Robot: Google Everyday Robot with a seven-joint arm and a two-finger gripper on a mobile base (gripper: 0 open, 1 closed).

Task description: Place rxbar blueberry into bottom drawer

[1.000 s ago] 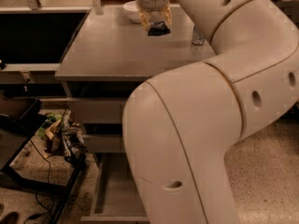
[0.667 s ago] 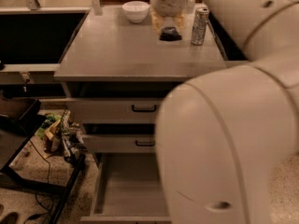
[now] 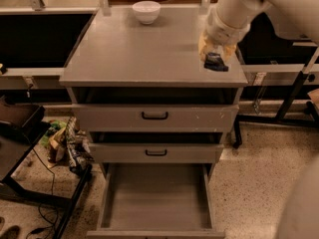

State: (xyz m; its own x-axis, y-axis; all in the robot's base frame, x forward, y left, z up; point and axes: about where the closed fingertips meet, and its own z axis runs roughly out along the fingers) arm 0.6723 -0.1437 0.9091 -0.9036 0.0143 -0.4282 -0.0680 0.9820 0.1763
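My gripper [image 3: 216, 57] hangs over the right front corner of the grey cabinet top [image 3: 134, 49]. It is shut on the rxbar blueberry [image 3: 216, 63], a small dark flat bar held between the yellowish fingertips, just above the surface. The bottom drawer [image 3: 106, 203] is pulled out below the cabinet front; its plain grey floor holds nothing. My white arm comes in from the upper right and fills the right edge of the view.
A white bowl [image 3: 146, 11] stands at the back of the cabinet top. The two upper drawers [image 3: 154, 116] [image 3: 156, 153] with black handles are shut. A black cart [image 3: 20, 133] and floor clutter [image 3: 65, 143] lie left. A black table leg [image 3: 294, 93] stands right.
My gripper has carried the bar from the back middle of the cabinet top, near the bowl, to the right front corner. The arm has swung away and now uncovers the drawers.
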